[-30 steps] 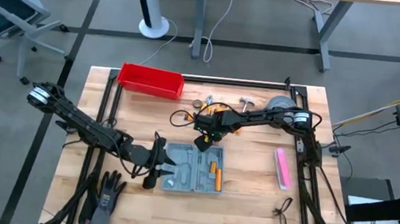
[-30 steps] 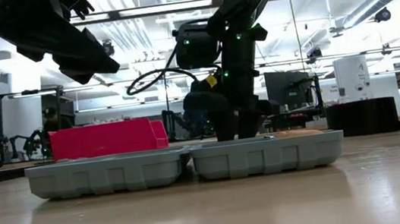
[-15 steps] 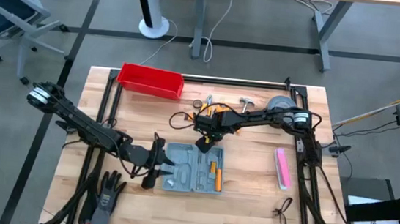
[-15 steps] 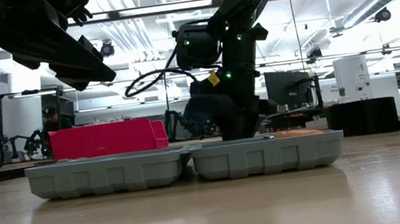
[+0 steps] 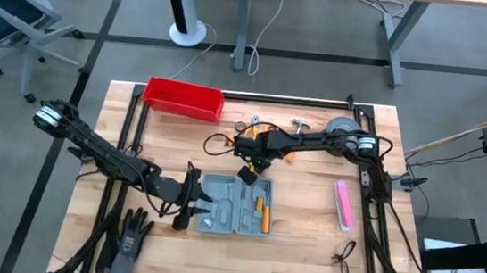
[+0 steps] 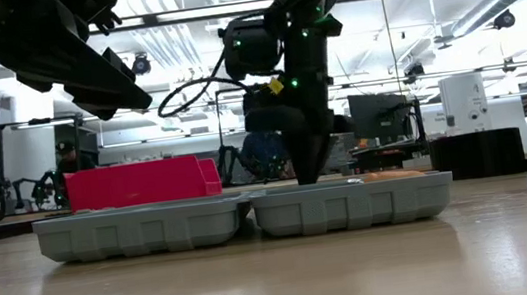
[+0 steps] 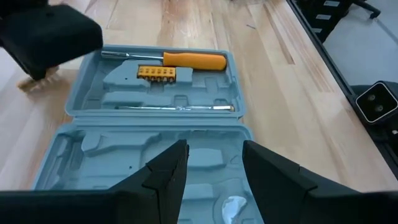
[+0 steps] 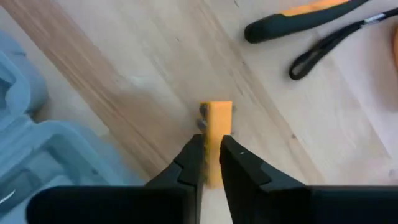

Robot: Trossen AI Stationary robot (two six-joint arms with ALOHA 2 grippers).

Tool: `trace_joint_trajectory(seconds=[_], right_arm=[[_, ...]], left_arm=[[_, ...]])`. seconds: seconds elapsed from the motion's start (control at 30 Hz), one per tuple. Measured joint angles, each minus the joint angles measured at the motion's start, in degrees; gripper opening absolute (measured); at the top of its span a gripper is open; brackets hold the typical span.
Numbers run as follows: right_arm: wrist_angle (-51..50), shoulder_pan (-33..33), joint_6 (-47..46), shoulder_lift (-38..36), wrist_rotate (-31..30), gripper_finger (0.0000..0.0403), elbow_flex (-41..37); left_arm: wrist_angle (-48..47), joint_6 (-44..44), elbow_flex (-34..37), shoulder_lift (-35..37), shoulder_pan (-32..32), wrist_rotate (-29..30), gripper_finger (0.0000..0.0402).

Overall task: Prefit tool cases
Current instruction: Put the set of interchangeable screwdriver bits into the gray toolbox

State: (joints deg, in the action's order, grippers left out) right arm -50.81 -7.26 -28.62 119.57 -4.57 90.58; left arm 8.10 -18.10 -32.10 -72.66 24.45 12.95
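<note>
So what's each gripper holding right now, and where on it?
The right gripper holds nothing, closing above a small yellow-orange piece, just beside the tool case. The left gripper is open over the case, holding nothing.

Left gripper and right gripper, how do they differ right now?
The left gripper is open and empty; the right gripper is nearly closed, also empty, above a small orange rectangular block. The left sits at the open grey-blue plastic tool case; the right is over the bare wooden table beside the case. Both have dark fingers.
</note>
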Motion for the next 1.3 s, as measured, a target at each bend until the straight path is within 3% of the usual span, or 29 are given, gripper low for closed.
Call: trace_joint_trajectory(seconds=[0.17, 0.3, 0.8, 1.07, 1.3], right_arm=[[-4.45, 1.6, 1.04, -0.43, 0.04, 0.0003, 3.46], [-5.94, 2.27, 2.36, -0.44, 0.36, 0.0008, 4.53], [-4.28, 0.85, -11.77, 2.49, -1.03, 0.0169, 3.76], [-3.98, 0.74, -12.79, 4.79, -1.99, 0.0206, 3.76], [-3.31, 0.76, -13.27, 5.7, -3.87, 0.0215, 3.69]], left_arm=[[0.0, -0.18, 0.0, 0.0, 0.0, -0.03, 0.0162], [0.02, -0.25, 0.0, 0.0, 0.02, -0.44, 0.0162], [0.04, -0.45, 0.0, 0.02, 0.0, -0.62, 0.0162], [0.08, -0.45, 0.0, 0.04, 0.01, -1.54, 0.0162], [0.04, -0.45, 0.0, 0.07, 0.38, -1.97, 0.0162]])
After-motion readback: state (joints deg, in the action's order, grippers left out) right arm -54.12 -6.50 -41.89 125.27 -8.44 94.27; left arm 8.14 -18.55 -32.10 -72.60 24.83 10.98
